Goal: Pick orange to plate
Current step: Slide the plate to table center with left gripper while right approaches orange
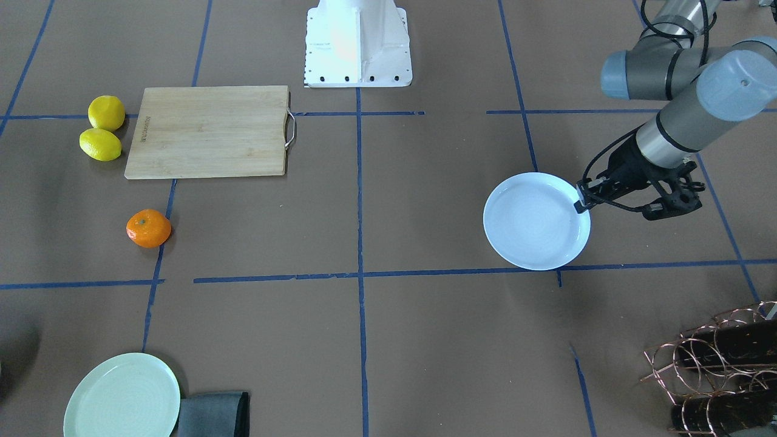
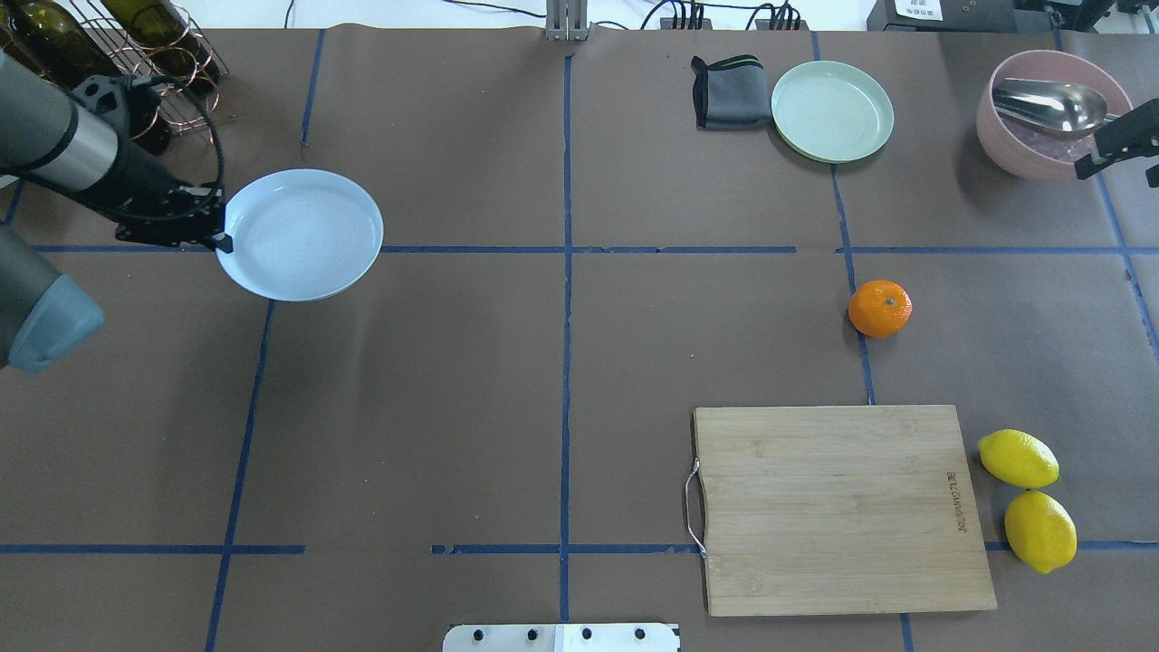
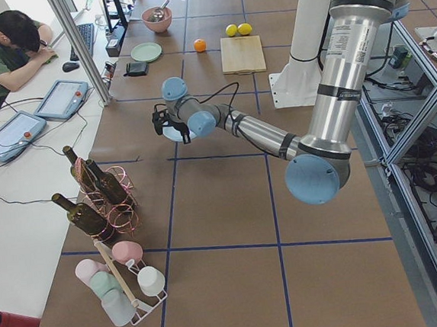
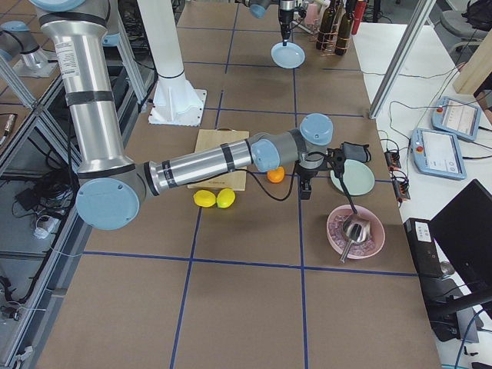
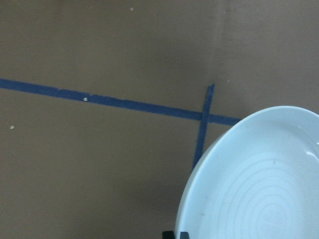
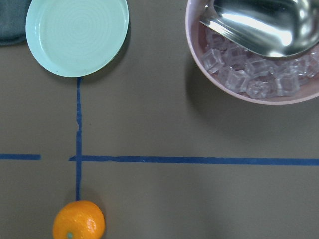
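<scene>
The orange [image 2: 879, 308] rests on the brown table on my right side, just beyond the cutting board; it also shows low left in the right wrist view [image 6: 79, 220]. The pale bluish-white plate [image 2: 301, 234] is far over on my left side, empty. My left gripper [image 2: 220, 240] is shut on the plate's near-left rim [image 1: 578, 203]; the left wrist view shows the plate [image 5: 259, 184] filling its lower right. My right gripper [image 2: 1123, 140] hovers beyond the orange, near the pink bowl. Its fingers show in the top view, and it is open.
A wooden cutting board [image 2: 838, 507] lies front right with two lemons [image 2: 1018, 457] beside it. A pale green plate [image 2: 832, 110] and a grey cloth [image 2: 729, 92] sit at the back. A pink bowl [image 2: 985, 122] holds ice and a metal scoop. A bottle rack [image 2: 154, 45] stands back left.
</scene>
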### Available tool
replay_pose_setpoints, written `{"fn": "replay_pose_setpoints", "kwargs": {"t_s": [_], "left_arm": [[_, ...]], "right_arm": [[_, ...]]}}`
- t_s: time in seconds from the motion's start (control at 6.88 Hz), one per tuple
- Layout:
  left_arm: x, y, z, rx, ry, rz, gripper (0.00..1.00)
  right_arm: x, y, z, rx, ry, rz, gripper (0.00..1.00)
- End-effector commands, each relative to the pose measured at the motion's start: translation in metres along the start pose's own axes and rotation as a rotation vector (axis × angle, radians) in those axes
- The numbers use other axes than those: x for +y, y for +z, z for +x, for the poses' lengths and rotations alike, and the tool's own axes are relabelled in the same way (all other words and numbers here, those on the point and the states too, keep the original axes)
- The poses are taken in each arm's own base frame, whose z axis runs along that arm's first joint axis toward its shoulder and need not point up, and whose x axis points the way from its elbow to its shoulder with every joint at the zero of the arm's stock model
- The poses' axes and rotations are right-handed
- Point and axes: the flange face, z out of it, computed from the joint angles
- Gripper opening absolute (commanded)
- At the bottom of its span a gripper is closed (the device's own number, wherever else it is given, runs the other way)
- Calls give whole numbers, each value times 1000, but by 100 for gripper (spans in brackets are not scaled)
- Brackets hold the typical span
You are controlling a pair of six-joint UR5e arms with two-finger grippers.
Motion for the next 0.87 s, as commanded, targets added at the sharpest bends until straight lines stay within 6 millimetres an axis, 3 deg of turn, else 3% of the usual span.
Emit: {"fn": "replay_pose_setpoints", "kwargs": {"t_s": [0.0,0.15,0.44,0.58,0.73], "left_arm": [[48,36,103,33,-154,-81,0],[67,59,137,50,-191,-52,0],[111,119,158,199,-315,-9,0],[136,137,177,208,-315,-6,0],[145,147,192,208,-306,2,0]], "right_arm": [[14,49,-77,-6,49,74,100],[23,65,-95,-11,61,78,100],[39,72,-126,-20,73,80,100],[43,74,-132,-22,72,76,100],[46,81,-136,-14,62,74,100]]}}
